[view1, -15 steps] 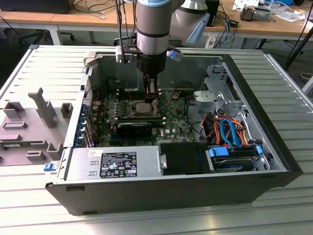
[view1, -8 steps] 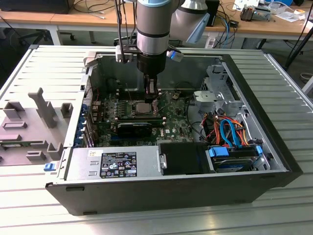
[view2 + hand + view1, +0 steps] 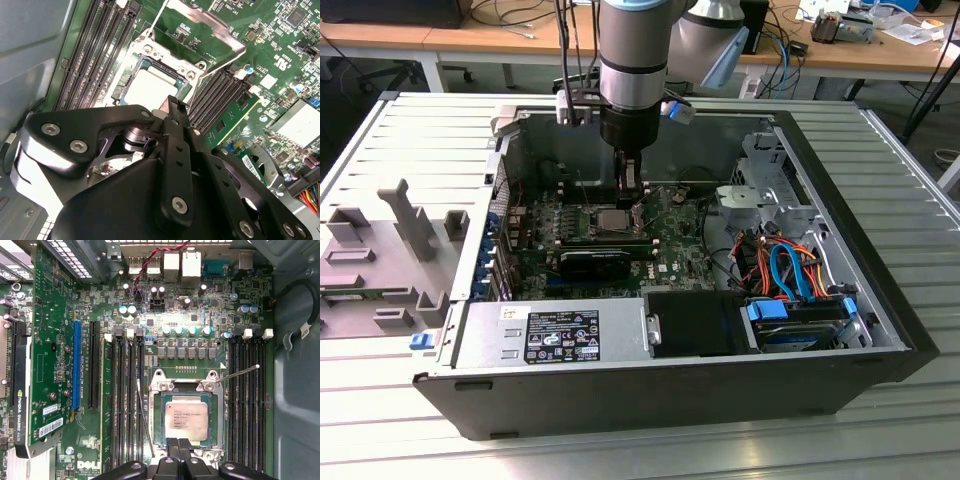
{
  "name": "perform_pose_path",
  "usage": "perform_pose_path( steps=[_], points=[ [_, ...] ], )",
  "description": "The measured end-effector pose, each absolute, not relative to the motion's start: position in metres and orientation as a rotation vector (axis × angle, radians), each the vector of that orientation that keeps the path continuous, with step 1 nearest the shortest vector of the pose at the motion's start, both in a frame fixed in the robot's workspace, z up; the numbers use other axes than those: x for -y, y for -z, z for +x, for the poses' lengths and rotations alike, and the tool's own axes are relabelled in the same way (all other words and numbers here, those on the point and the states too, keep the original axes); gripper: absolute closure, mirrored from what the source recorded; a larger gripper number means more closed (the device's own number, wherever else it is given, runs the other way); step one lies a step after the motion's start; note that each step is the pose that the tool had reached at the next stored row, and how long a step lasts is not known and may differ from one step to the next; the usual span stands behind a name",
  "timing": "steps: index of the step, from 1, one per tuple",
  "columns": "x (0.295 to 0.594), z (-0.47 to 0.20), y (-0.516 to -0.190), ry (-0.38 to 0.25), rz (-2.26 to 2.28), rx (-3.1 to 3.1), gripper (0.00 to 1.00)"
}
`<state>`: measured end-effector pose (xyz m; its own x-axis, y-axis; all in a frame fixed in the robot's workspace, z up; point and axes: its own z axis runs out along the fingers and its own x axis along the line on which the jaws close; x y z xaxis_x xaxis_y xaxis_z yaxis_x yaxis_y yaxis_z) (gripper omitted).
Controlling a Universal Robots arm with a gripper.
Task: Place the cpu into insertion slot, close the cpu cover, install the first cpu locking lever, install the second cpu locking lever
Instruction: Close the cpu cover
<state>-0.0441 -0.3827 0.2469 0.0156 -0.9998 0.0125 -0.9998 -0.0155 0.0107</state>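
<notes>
The cpu (image 3: pixel 186 421) lies flat in the insertion slot (image 3: pixel 159 440), its silver-grey top showing in both wrist views (image 3: pixel 150 87). The cpu cover (image 3: pixel 210 20) stands swung open at one side of the socket. Two thin wire locking levers are unlatched: one (image 3: pixel 240 372) juts out towards the memory slots, the other (image 3: pixel 146 425) runs along the opposite side. My gripper (image 3: pixel 178 450) hovers just above the socket's edge, fingers together and holding nothing. In the exterior view it (image 3: pixel 630 195) hangs inside the computer case directly over the socket (image 3: pixel 610 218).
Long black memory slots (image 3: pixel 127 400) flank the socket on both sides. A black expansion card (image 3: pixel 20 390) stands beside the board. The case holds a power supply (image 3: pixel 560 335) in front and a drive cage with coloured cables (image 3: pixel 790 270) at the exterior view's right.
</notes>
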Motion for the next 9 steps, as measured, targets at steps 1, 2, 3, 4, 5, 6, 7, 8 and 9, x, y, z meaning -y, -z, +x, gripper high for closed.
perform_pose_path(
  steps=[1, 2, 3, 4, 5, 6, 7, 8, 9],
  points=[
    [0.3826, -0.0441, -0.2470, -0.002, 2.227, 2.193, 0.89],
    [0.3827, -0.0441, -0.2473, -0.002, 2.227, 2.193, 0.89],
    [0.3827, -0.0441, -0.2475, -0.002, 2.227, 2.193, 0.89],
    [0.3827, -0.0441, -0.2480, -0.002, 2.227, 2.193, 0.89],
    [0.3826, -0.0441, -0.2483, -0.002, 2.227, 2.193, 0.89],
    [0.3827, -0.0441, -0.2486, -0.002, 2.227, 2.193, 0.89],
    [0.3827, -0.0441, -0.2488, -0.002, 2.227, 2.193, 0.89],
    [0.3827, -0.0441, -0.2489, -0.002, 2.227, 2.193, 0.89],
    [0.3826, -0.0441, -0.2490, -0.002, 2.227, 2.193, 0.89]
  ],
)
